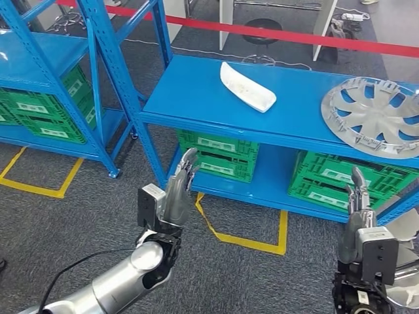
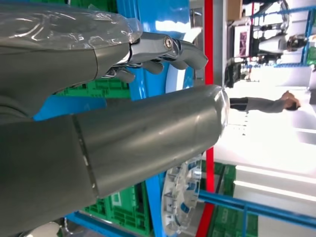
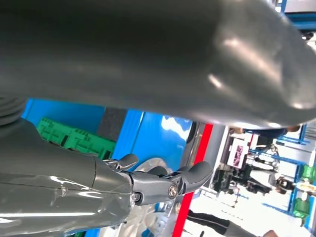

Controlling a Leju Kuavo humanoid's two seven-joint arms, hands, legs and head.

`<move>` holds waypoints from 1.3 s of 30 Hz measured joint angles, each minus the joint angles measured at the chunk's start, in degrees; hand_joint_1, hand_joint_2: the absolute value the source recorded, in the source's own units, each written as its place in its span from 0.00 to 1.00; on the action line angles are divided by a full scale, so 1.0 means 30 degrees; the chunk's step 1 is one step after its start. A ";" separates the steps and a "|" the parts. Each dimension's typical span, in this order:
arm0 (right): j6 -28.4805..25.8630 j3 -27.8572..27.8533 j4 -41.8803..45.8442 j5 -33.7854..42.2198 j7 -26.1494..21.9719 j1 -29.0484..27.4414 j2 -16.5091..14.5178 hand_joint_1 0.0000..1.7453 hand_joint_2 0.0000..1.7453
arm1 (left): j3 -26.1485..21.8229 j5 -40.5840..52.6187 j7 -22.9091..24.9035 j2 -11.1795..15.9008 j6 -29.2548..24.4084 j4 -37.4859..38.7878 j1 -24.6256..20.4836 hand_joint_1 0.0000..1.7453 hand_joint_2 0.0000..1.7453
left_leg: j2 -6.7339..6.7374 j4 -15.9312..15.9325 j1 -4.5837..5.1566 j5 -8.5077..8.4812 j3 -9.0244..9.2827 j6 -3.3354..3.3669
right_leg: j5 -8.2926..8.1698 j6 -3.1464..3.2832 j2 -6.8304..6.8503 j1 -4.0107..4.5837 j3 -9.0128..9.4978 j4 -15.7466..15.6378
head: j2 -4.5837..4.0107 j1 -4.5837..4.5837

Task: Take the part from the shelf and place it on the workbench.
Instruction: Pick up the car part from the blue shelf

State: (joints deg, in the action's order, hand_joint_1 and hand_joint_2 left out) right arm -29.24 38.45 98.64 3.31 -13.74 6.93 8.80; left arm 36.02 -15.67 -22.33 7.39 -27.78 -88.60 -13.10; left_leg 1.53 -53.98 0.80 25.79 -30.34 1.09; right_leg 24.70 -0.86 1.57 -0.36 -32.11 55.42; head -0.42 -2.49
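Nearest the camera, the left hand (image 1: 179,186) and the right hand (image 1: 358,203) are both raised in front of the blue shelf (image 1: 198,91), fingers (image 1: 189,163) extended, slightly apart and holding nothing. Beyond them, under the shelf's top board, sit two stacks of green crates: one (image 1: 220,154) just past the left hand, the other (image 1: 341,180) just past the right hand. On the top board lie two candidate parts: a white elongated part (image 1: 247,87) near the middle of the shelf, and a silver wheel cover (image 1: 373,114) at the shelf's right end, well apart from it. Which of the two is the intended part cannot be told; neither is touched. The step in hand appears to be the reach: it would likely go best if the body closes on the shelf first, and the hands then come in level with the top board, fingers kept spread until they bracket the part, clear of the shelf's front edge. A second blue rack (image 1: 59,78) stands left of the shelf, and a red barrier strip (image 1: 296,34) runs behind it.
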 joint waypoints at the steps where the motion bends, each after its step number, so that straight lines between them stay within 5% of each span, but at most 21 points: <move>1: 0.0000 0.0005 0.0004 0.0018 0.0000 0.0013 0.0000 0.00 0.00 | 0.0000 0.0020 0.0007 0.0002 0.0000 -0.0004 -0.0002 0.00 0.00 | 0.0095 -0.0007 0.0025 0.0024 0.0000 -0.0073 | 0.0058 0.0059 -0.0077 0.0044 0.0071 -0.0088 | 0.0000 -0.0020; 3: 0.0000 -0.0007 0.0006 0.0046 -0.0015 0.0017 0.0004 0.00 0.00 | 0.0000 0.0053 0.0018 0.0011 0.0002 -0.0016 -0.0004 0.00 0.00 | 0.0215 -0.0105 0.0008 0.0187 0.0013 -0.0251 | 0.0036 0.0199 -0.0340 -0.0023 0.0157 -0.0204 | 0.0000 -0.0082; 5: -0.0006 -0.0027 0.0017 0.0047 -0.0042 0.0038 0.0004 0.00 0.00 | 0.0000 0.0077 0.0009 0.0027 0.0015 -0.0027 -0.0038 0.00 0.00 | -0.0029 -0.1386 -0.0043 0.0903 -0.0545 -0.0464 | 0.0009 0.0343 -0.0550 -0.0122 0.0296 -0.0354 | 0.0000 -0.0155; 7: -0.0022 -0.0031 0.0035 0.0047 -0.0051 0.0042 0.0004 0.00 0.00 | 0.0000 0.0086 0.0000 0.0033 0.0040 -0.0025 -0.0040 0.00 0.00 | -0.0316 -0.4180 -0.0161 0.2010 -0.2078 -0.0608 | 0.0041 0.0438 -0.0743 -0.0140 0.0330 -0.0377 | 0.0000 -0.0277; 9: -0.0058 -0.0029 0.0044 0.0047 -0.0038 0.0022 0.0004 0.00 0.00 | 0.0000 0.0082 0.0000 0.0042 0.0060 -0.0022 0.0003 0.00 0.00 | -0.0362 -0.6075 -0.0252 0.2308 -0.3415 -0.0665 | 0.0101 0.0468 -0.0996 -0.0139 0.0363 -0.0372 | 0.0000 -0.0355; 11: -0.0087 -0.0031 0.0047 0.0047 -0.0024 0.0019 0.0004 0.00 0.00 | 0.0000 0.0082 -0.0002 0.0053 0.0075 -0.0022 0.0015 0.00 0.00 | -0.0412 -0.4883 -0.0300 0.1073 -0.3220 -0.0629 | 0.0195 0.0434 -0.1296 -0.0148 0.0510 -0.0370 | 0.0000 -0.0421; 14: -0.0117 -0.0031 0.0078 0.0047 -0.0016 0.0032 0.0004 0.00 0.00 | 0.0000 0.0086 -0.0004 0.0057 0.0108 -0.0024 -0.0003 0.00 0.00 | -0.0981 -0.0833 -0.0318 -0.0924 -0.1518 -0.0483 | 0.0407 0.0246 -0.1707 -0.0146 0.0711 -0.0374 | 0.0000 -0.0457; 17: -0.0138 -0.0033 0.0106 0.0047 -0.0011 0.0024 0.0004 0.00 0.00 | 0.0000 0.0088 -0.0004 0.0053 0.0120 -0.0024 -0.0022 0.00 0.00 | -0.1032 -0.0080 -0.0229 -0.0923 -0.1165 -0.0262 | 0.0535 -0.0056 -0.1996 -0.0209 0.0700 -0.0449 | 0.0000 -0.0421; 19: -0.0140 -0.0047 0.0128 0.0047 -0.0013 0.0016 0.0005 0.00 0.00 | 0.0000 0.0091 -0.0009 0.0016 0.0135 -0.0024 -0.0060 0.00 0.00 | -0.0821 0.0110 -0.0265 -0.0905 -0.0953 -0.0030 | 0.0804 -0.0233 -0.1720 -0.0242 0.0555 -0.0137 | 0.0000 -0.0370; 21: -0.0153 -0.0064 0.0146 0.0047 -0.0009 0.0030 0.0009 0.00 0.00 | 0.0000 0.0099 -0.0020 -0.0024 0.0166 -0.0024 -0.0093 0.00 0.00 | -0.0621 0.0254 -0.0302 -0.0854 -0.0710 0.0177 | 0.1538 -0.0305 -0.1128 -0.0216 -0.0083 0.1280 | 0.0000 -0.0250; 24: -0.0186 -0.0045 0.0146 0.0047 0.0033 0.0021 0.0009 0.00 0.00 | 0.0000 0.0129 -0.0025 -0.0033 0.0213 -0.0024 -0.0074 0.00 0.00 | -0.0349 0.0245 -0.0243 -0.0671 -0.0525 0.0329 | 0.2841 -0.0392 -0.0784 -0.0214 -0.1935 0.4790 | 0.0000 -0.0098; 26: -0.0209 -0.0042 0.0146 0.0047 0.0091 0.0002 0.0016 0.00 0.00 | 0.0000 0.0173 -0.0025 -0.0033 0.0226 -0.0022 -0.0063 0.00 0.00 | -0.0130 0.0232 -0.0211 -0.0495 -0.0355 0.0329 | 0.2651 -0.0413 -0.0704 -0.0225 -0.2635 0.5669 | 0.0000 -0.0062; 30: -0.0219 -0.0047 0.0153 0.0046 0.0126 0.0045 0.0026 0.00 0.00 | 0.0000 0.0231 -0.0024 -0.0033 0.0233 -0.0020 -0.0074 0.00 0.00 | 0.0253 0.0158 -0.0125 0.0011 0.0254 0.0073 | -0.0029 -0.0196 0.0126 -0.0090 -0.0463 0.0800 | 0.0000 0.0022; 32: -0.0224 -0.0036 0.0182 0.0040 0.0142 0.0087 0.0025 0.00 0.00 | 0.0000 0.0262 -0.0016 -0.0029 0.0233 -0.0020 -0.0085 0.00 0.00 | 0.0456 0.0102 -0.0033 0.0145 0.0316 -0.0093 | -0.0082 -0.0040 0.0386 0.0043 0.0025 -0.0100 | 0.0000 0.0010; 34: -0.0271 -0.0035 0.0221 -0.0011 0.0149 0.0099 0.0025 0.00 0.00 | 0.0000 0.0302 -0.0007 -0.0024 0.0231 -0.0027 -0.0092 0.00 0.00 | 0.0630 0.0053 -0.0034 0.0277 0.0341 -0.0266 | -0.0057 0.0127 0.0124 0.0034 0.0091 -0.0198 | 0.0000 -0.0055; 36: -0.0359 -0.0044 0.0250 -0.0113 0.0146 0.0143 0.0025 0.00 0.00 | 0.0000 0.0350 -0.0004 -0.0009 0.0228 -0.0047 -0.0112 0.00 0.00 | 0.0301 -0.0839 -0.0094 0.0812 0.0001 -0.0496 | -0.0033 0.0291 -0.0116 -0.0041 0.0234 -0.0307 | 0.0000 -0.0110; 39: -0.0428 -0.0018 0.0261 -0.0215 0.0180 0.0206 0.0025 0.00 0.00 | 0.0000 0.0397 0.0013 0.0020 0.0226 -0.0058 -0.0065 0.00 0.00 | -0.0328 -0.4750 -0.0220 0.2232 -0.2270 -0.0721 | 0.0062 0.0467 -0.0401 -0.0076 0.0328 -0.0358 | 0.0000 -0.0286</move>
State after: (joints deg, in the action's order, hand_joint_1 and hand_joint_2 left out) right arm -30.53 38.40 99.42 2.67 -13.20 7.55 8.87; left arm 36.02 -14.48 -22.29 7.45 -27.10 -88.78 -13.29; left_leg 0.55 -68.23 0.14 32.48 -37.15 -1.08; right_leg 24.89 0.54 0.37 -0.59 -31.12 54.34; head -0.42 -3.35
